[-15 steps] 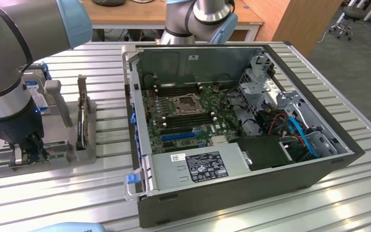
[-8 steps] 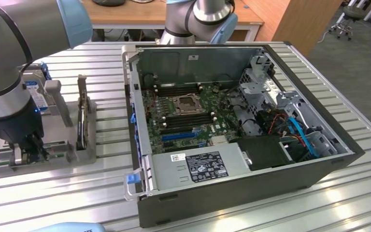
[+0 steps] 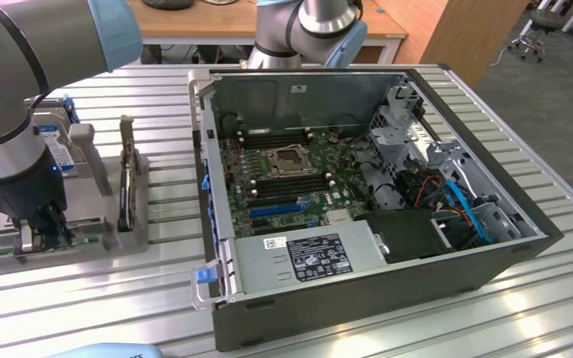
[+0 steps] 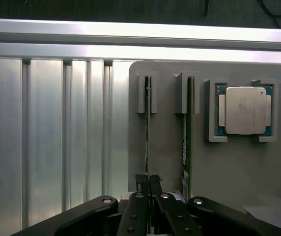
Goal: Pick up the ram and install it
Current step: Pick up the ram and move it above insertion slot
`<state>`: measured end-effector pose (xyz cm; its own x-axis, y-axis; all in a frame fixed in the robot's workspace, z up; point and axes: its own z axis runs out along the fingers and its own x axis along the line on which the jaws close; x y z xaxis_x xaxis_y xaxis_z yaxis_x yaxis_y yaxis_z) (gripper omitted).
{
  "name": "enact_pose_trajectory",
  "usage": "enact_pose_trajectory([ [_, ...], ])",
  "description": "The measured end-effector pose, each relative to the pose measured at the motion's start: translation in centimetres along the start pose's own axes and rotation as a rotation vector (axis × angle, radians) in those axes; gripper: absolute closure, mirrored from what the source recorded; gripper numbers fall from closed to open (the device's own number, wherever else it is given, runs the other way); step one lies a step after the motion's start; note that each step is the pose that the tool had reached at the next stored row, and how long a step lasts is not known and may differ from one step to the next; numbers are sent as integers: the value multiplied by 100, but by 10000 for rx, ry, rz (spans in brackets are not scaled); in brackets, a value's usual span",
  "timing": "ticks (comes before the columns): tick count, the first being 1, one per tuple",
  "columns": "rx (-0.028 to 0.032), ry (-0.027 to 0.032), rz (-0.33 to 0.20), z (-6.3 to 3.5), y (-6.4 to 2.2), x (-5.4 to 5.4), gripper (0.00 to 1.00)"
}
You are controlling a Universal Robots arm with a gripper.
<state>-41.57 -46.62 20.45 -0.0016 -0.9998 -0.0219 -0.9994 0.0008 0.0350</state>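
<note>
Arm (image 3: 13,142) occupies the left edge of the exterior view, wrist vertical. Gripper (image 3: 51,230) points straight down at lower left, fingers (image 4: 139,186) pinched nearly together on the ram (image 4: 147,128).

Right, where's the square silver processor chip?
The processor chip sits in a pocket of the grey holder tray beside two green ram sticks, on the exterior view's left of the computer case.

Silver-grey arm (image 3: 8,142), pale-blue joint caps (image 3: 117,33), black claw (image 4: 148,181).
</note>
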Motion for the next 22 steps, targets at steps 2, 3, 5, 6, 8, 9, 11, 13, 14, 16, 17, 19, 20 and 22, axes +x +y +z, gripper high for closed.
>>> enact_pose_trajectory([
  [2, 1, 1, -25, 0, 0, 0, 88],
  [3, 1, 1, -39, 0, 0, 0, 88],
  [5, -2, 4, -81, -1, 0, 0, 88],
  [6, -3, 5, -109, -1, 0, 0, 88],
  [8, -4, 7, -154, -2, 0, 0, 88],
  [9, -6, 8, -162, -6, 0, 0, 88],
  [11, -5, 8, -165, -30, 1, 0, 88],
  [13, -4, 7, -166, -61, 2, -1, 88],
  [14, -4, 7, -165, -77, 2, -2, 88],
  [16, -4, 6, -166, -113, 2, -3, 88],
  [17, -4, 6, -166, -134, 2, -3, 88],
  [19, -5, 6, -166, -179, 3, -4, 88],
  [20, -5, 7, -166, -204, 4, -4, 88],
  [22, -5, 7, -166, -256, 5, -6, 88],
])
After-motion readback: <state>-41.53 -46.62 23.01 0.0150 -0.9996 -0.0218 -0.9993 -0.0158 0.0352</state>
